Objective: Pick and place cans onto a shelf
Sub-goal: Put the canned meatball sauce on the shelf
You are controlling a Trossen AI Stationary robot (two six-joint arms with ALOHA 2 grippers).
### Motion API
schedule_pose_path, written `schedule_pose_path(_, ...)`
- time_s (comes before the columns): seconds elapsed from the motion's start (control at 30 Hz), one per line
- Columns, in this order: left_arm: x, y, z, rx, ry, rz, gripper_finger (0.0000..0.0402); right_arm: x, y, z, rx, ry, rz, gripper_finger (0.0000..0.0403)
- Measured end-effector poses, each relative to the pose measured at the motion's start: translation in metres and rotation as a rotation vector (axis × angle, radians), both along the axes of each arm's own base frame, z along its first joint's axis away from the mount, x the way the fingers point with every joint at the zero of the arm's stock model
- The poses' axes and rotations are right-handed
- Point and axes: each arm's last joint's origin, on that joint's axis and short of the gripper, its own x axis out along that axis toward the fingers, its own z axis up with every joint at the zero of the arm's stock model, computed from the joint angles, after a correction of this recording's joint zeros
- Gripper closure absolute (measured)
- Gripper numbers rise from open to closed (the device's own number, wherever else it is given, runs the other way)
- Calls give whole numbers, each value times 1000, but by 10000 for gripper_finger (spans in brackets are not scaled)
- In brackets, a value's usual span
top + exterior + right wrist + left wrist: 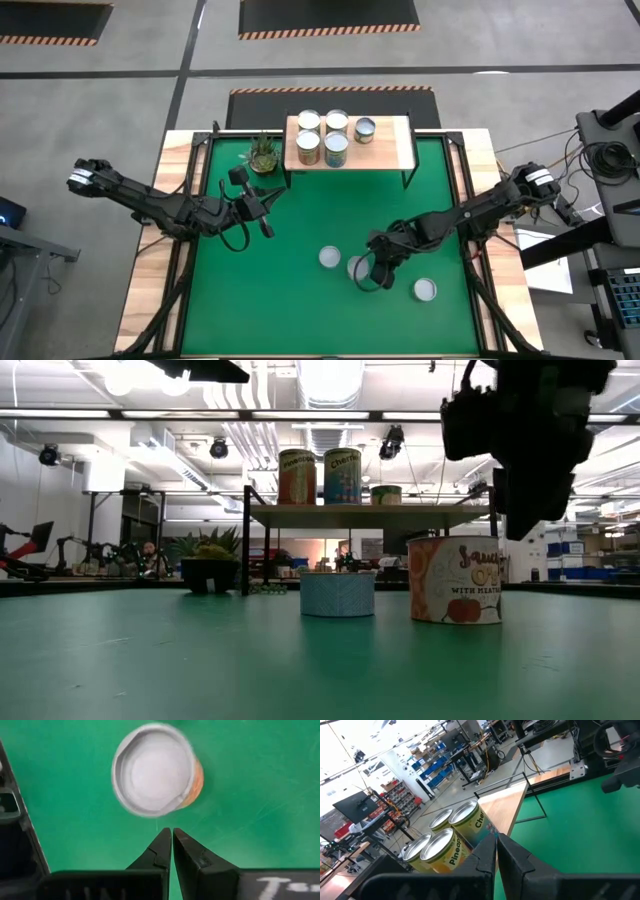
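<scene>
Five cans (322, 137) stand upright on the pale wood shelf (385, 148) at the far side of the green mat; four of them also show in the left wrist view (445, 842). Three cans stand on the mat: a short one (330, 258), an orange-labelled one (355, 267) and one nearer (425, 290). My right gripper (171, 834) is shut and empty, pointing down above the mat just beside the orange-labelled can (155, 770). My left gripper (496, 842) is shut and empty, in the air left of the shelf (268, 203).
A small potted plant (263, 153) stands on the mat at the shelf's left end. The shelf's right part (390, 135) is bare wood. The shelf's thin black legs (247, 540) stand on the mat. Open green mat (260, 300) lies at the near left.
</scene>
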Motion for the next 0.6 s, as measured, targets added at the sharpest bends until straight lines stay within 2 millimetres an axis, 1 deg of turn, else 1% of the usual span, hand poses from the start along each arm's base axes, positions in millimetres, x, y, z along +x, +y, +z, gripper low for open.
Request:
schedule_pose_path(0.23, 0, 0, 1, -3, -11, 0, 402, -2, 0, -7, -112, -27, 76, 393)
schedule_pose_path(0.33, 0, 0, 1, -4, -13, 0, 402, -4, 0, -9, -111, -23, 115, 382)
schedule_pose_path(0.47, 0, 0, 1, -12, -19, 1, 402, -9, 6, -11, -141, -38, 198, 346)
schedule_pose_path(0.6, 0, 0, 1, -30, -31, 2, 402, -15, 12, -16, -258, -55, 241, 293)
